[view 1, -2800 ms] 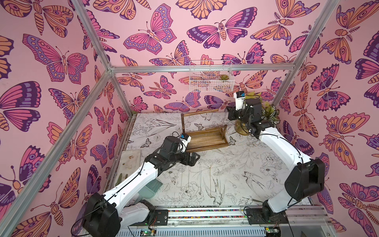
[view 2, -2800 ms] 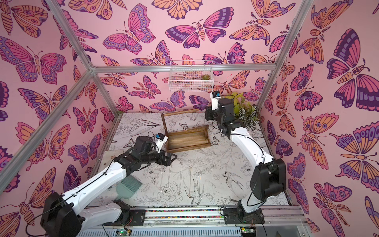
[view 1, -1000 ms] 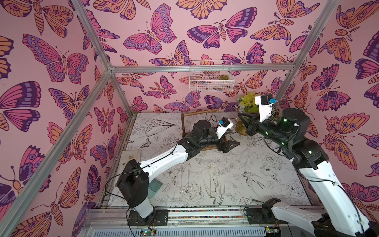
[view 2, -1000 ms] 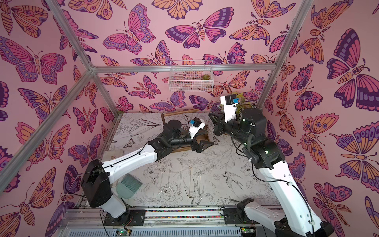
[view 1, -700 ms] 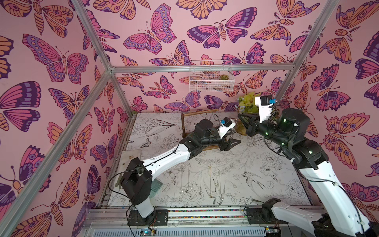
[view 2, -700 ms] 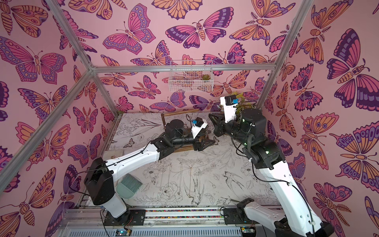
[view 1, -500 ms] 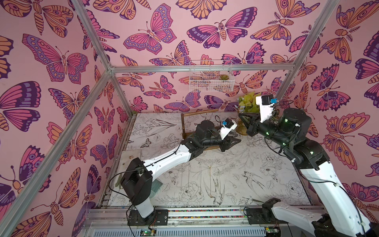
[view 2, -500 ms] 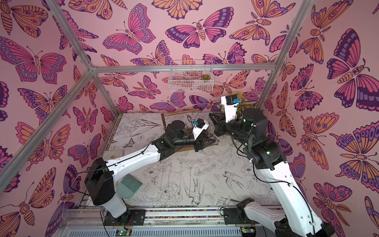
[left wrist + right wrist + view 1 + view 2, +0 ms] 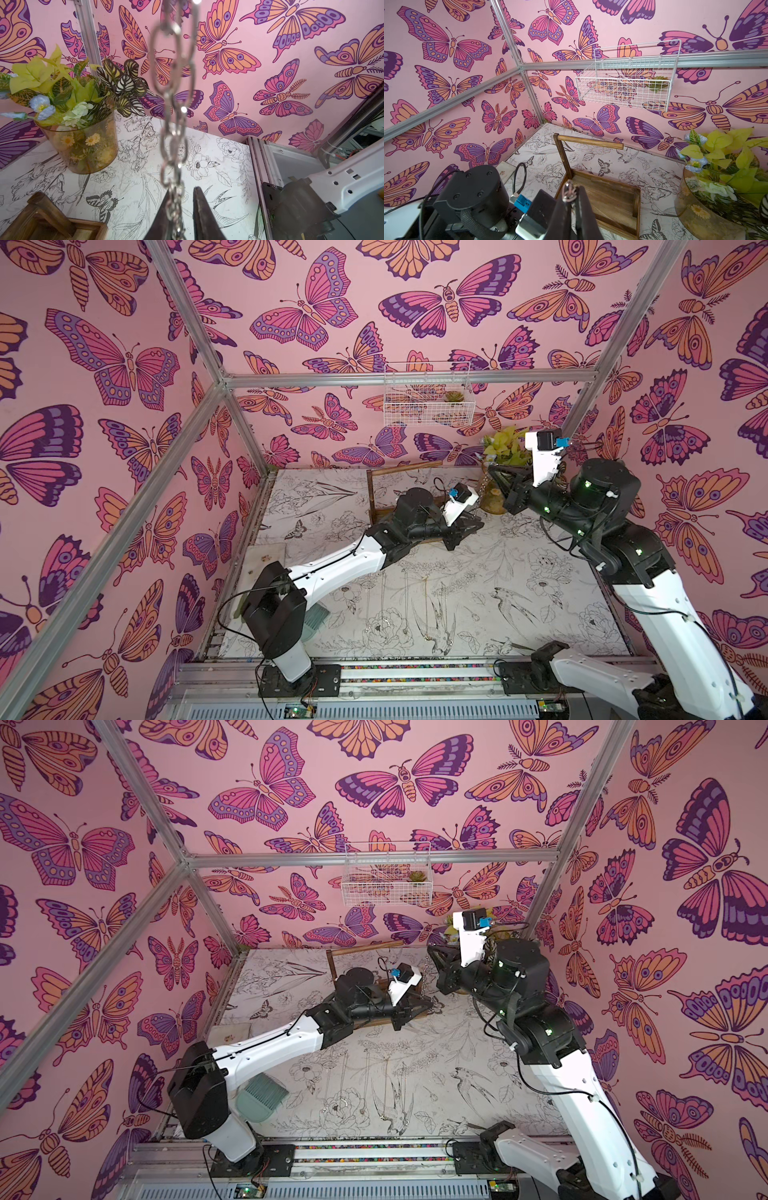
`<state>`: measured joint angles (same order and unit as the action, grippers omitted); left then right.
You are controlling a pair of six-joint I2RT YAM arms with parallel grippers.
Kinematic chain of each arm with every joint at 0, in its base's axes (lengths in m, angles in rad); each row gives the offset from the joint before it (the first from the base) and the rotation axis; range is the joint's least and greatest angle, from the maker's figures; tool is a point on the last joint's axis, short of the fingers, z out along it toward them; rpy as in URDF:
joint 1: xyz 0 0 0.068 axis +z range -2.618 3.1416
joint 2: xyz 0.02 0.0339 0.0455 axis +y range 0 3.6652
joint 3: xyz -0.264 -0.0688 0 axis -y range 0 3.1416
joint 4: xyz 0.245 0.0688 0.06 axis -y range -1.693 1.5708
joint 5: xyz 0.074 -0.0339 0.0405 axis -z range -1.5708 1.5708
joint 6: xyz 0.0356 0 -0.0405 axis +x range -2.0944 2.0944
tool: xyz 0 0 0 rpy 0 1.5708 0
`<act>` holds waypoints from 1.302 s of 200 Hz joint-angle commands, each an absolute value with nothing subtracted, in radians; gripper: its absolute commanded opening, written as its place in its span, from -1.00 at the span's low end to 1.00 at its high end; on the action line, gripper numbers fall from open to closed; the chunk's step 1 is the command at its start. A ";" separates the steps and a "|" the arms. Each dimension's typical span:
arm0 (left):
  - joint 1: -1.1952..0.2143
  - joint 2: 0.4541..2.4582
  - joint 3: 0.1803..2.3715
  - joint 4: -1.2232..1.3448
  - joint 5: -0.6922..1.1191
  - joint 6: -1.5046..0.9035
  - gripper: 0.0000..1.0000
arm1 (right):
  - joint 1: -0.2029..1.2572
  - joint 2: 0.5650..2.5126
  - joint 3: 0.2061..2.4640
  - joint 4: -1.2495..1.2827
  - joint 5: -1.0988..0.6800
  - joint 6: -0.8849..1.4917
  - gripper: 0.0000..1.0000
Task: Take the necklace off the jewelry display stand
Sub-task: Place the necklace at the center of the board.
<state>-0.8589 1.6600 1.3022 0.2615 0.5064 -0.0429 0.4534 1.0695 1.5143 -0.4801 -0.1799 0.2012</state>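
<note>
Found necklace point(image 9: 175, 99) clear of jewelry display stand point(image 9: 562, 158), strung in air just past stand's end. Pinched at top link by right gripper point(image 9: 572, 195), pressed together, presumably to hold chain free of stand. Noted left gripper point(image 9: 181, 193) narrowed around lower links. Blurred, so cannot tell whether gripping; likely there to steady the hang. Saw nothing in tray point(image 9: 612, 199). Beside stand: glass vase point(image 9: 83, 145) of fake flowers. Above and behind stand: wire basket point(image 9: 623, 93) holding small succulent point(image 9: 659, 84).
</note>
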 commanded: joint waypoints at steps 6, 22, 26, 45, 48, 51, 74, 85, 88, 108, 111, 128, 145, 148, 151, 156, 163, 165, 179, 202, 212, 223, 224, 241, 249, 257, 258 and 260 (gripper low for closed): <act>-0.867 1.617 1.281 0.271 0.480 -0.044 -0.71 | 0.459 1.070 1.540 -0.481 -0.167 0.185 -1.00; -0.867 1.612 1.278 0.271 0.476 -0.045 -0.77 | 0.459 1.068 1.536 -0.483 -0.162 0.185 -1.00; -0.867 1.611 1.278 0.272 0.474 -0.046 -0.77 | 0.458 1.067 1.533 -0.482 -0.161 0.185 -1.00; -0.866 1.607 1.271 0.271 0.467 -0.048 -0.78 | 0.459 1.066 1.530 -0.487 -0.160 0.184 -1.00; -0.867 1.606 1.272 0.272 0.465 -0.047 -0.79 | 0.459 1.065 1.529 -0.486 -0.161 0.184 -1.00; -0.867 1.605 1.272 0.272 0.462 -0.047 -0.80 | 0.459 1.064 1.530 -0.486 -0.161 0.183 -1.00; -0.867 1.599 1.266 0.272 0.453 -0.045 -0.89 | 0.459 1.060 1.530 -0.492 -0.155 0.182 -1.00; -0.867 1.598 1.265 0.270 0.452 -0.048 -0.89 | 0.459 1.059 1.529 -0.492 -0.153 0.181 -1.00; -0.867 1.598 1.264 0.271 0.453 -0.048 -0.89 | 0.459 1.059 1.530 -0.492 -0.153 0.182 -1.00; -0.869 1.600 1.259 0.269 0.456 -0.051 -0.95 | 0.459 1.060 1.529 -0.495 -0.152 0.183 -1.00; -0.870 1.600 1.259 0.269 0.456 -0.050 -0.98 | 0.459 1.060 1.528 -0.494 -0.151 0.183 -1.00; -0.871 1.606 1.257 0.267 0.453 -0.051 -1.00 | 0.459 1.060 1.521 -0.492 -0.153 0.190 -1.00; -0.878 1.608 1.249 0.265 0.443 -0.051 -1.00 | 0.458 1.063 1.514 -0.488 -0.157 0.193 -1.00; -0.880 1.609 1.247 0.265 0.439 -0.051 -1.00 | 0.459 1.064 1.514 -0.490 -0.158 0.194 -1.00; -0.882 1.608 1.245 0.265 0.435 -0.053 -1.00 | 0.459 1.064 1.513 -0.492 -0.158 0.194 -1.00; -0.883 1.609 1.241 0.265 0.430 -0.053 -1.00 | 0.459 1.066 1.513 -0.492 -0.158 0.195 -1.00; -0.887 1.609 1.235 0.265 0.424 -0.053 -1.00 | 0.459 1.068 1.507 -0.493 -0.161 0.195 -1.00; -0.888 1.609 1.234 0.265 0.422 -0.052 -1.00 | 0.459 1.069 1.505 -0.492 -0.161 0.196 -1.00; -0.896 1.606 1.221 0.265 0.407 -0.053 -1.00 | 0.459 1.066 1.489 -0.489 -0.162 0.202 -1.00; -0.908 1.603 1.198 0.267 0.386 -0.048 -1.00 | 0.459 1.059 1.449 -0.479 -0.169 0.221 -1.00; -0.914 1.600 1.190 0.265 0.371 -0.049 -1.00 | 0.458 1.053 1.426 -0.473 -0.170 0.229 -1.00; -0.919 1.598 1.180 0.266 0.360 -0.054 -1.00 | 0.459 1.044 1.403 -0.465 -0.170 0.237 -1.00; -0.920 1.598 1.179 0.267 0.359 -0.055 -1.00 | 0.459 1.044 1.402 -0.465 -0.170 0.237 -1.00; -0.931 1.595 1.159 0.267 0.343 -0.066 -1.00 | 0.459 1.033 1.372 -0.460 -0.163 0.244 -1.00; -0.939 1.593 1.150 0.267 0.335 -0.071 -1.00 | 0.459 1.029 1.358 -0.460 -0.163 0.245 -1.00; -0.948 1.593 1.141 0.267 0.325 -0.075 -1.00 | 0.459 1.025 1.344 -0.458 -0.163 0.248 -1.00; -0.949 1.594 1.140 0.267 0.324 -0.076 -1.00 | 0.459 1.025 1.342 -0.457 -0.163 0.247 -1.00; -0.950 1.594 1.137 0.267 0.323 -0.075 -1.00 | 0.459 1.024 1.338 -0.456 -0.163 0.248 -1.00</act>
<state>-0.9279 1.6196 1.1732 0.2615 0.3603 -0.0570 0.4534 1.0496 1.3609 -0.4820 -0.1688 0.2287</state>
